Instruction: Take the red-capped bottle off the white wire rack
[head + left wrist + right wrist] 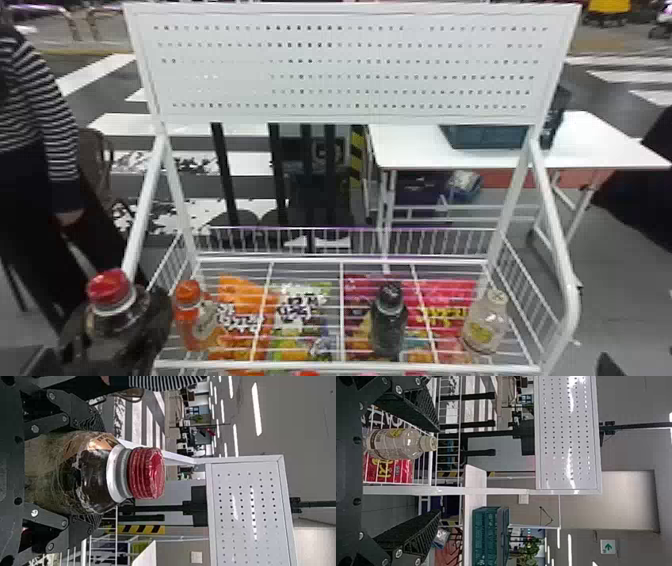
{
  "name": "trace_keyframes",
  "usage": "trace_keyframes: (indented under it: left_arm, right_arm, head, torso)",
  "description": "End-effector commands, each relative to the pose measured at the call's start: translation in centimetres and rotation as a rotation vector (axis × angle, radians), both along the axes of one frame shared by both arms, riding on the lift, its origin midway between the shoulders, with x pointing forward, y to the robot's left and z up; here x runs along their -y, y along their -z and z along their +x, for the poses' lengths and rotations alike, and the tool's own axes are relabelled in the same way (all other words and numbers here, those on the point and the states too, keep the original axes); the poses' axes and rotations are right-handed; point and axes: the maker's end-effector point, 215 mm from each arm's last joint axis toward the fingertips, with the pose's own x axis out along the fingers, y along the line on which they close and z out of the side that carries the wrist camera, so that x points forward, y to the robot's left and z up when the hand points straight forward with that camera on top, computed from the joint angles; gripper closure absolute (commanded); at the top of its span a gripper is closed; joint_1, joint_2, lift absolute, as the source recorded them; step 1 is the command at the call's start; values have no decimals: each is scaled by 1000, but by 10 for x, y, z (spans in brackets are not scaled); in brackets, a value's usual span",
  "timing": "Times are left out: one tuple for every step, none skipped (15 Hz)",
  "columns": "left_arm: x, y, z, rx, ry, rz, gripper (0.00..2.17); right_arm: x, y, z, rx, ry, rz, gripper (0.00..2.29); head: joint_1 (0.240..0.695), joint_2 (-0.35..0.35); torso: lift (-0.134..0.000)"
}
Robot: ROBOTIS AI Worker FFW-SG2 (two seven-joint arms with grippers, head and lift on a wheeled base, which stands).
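My left gripper (117, 345) is at the rack's front left corner in the head view, shut on the red-capped bottle (109, 290), which stands nearly upright. In the left wrist view the gripper (89, 473) has a finger on either side of the bottle's dark body, and the red cap (146, 473) points away from the palm. The white wire rack (345, 368) lies beside and behind the bottle; whether its base touches anything is hidden. My right gripper (440, 471) is open near the rack's right side, with nothing between its fingers.
On the rack stand an orange-capped bottle (192, 320), a dark bottle (389, 320) and a clear pale-capped bottle (484, 322). Snack bags (300, 310) lie beneath the wires. White side posts and a perforated panel (345, 65) rise around the rack. A white table (400, 150) stands behind.
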Motion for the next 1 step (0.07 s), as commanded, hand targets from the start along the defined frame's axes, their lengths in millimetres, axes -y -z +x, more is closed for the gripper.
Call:
trace_keyframes:
  left_arm:
    - [7,4,1,-5,9,-2,1666]
  right_arm:
    - [-1,0,-1,-1,-2,0,167]
  head:
    - [499,0]
  torso:
    - [0]
